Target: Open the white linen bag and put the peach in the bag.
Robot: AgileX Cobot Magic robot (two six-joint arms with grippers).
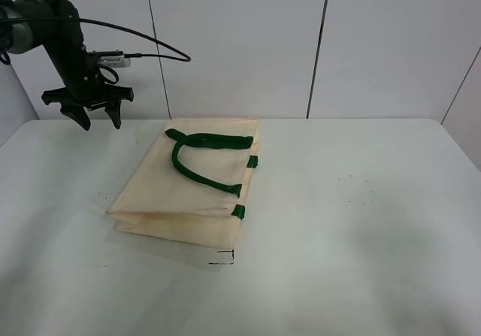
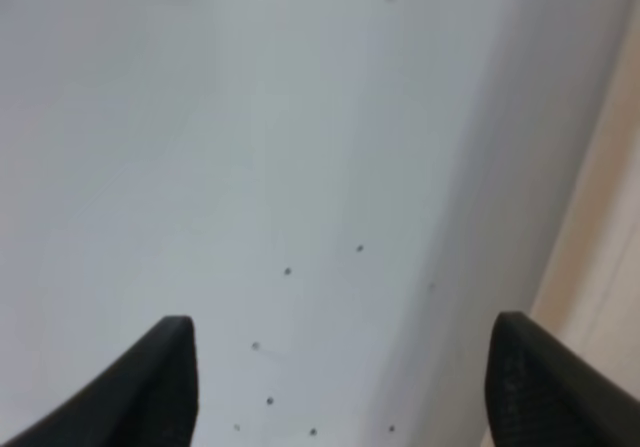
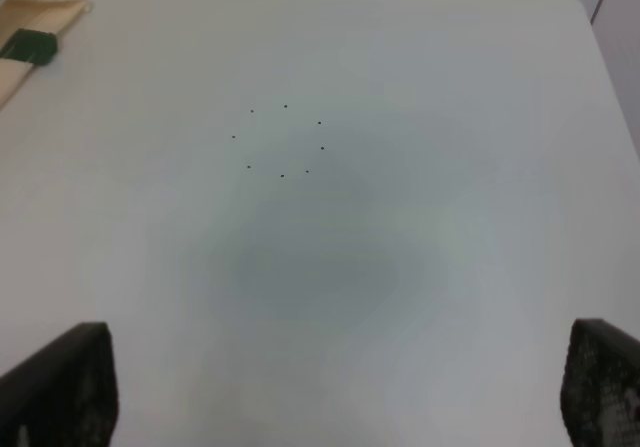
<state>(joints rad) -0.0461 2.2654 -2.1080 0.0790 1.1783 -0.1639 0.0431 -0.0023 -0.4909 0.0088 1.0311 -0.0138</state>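
The white linen bag (image 1: 192, 189) lies flat and folded on the table, left of centre, its dark green handles (image 1: 203, 152) resting on top. An edge of it shows in the left wrist view (image 2: 600, 257) and a corner with a green tab in the right wrist view (image 3: 25, 42). My left gripper (image 1: 96, 116) is open and empty, raised above the table's far left, apart from the bag; it also shows in the left wrist view (image 2: 340, 377). My right gripper (image 3: 340, 387) is open and empty above bare table right of the bag. The peach is out of view.
The white table (image 1: 361, 223) has small black dots right of the bag (image 1: 359, 192) and a black corner mark (image 1: 225, 258) at the bag's near edge. White wall panels (image 1: 240, 43) stand behind the table.
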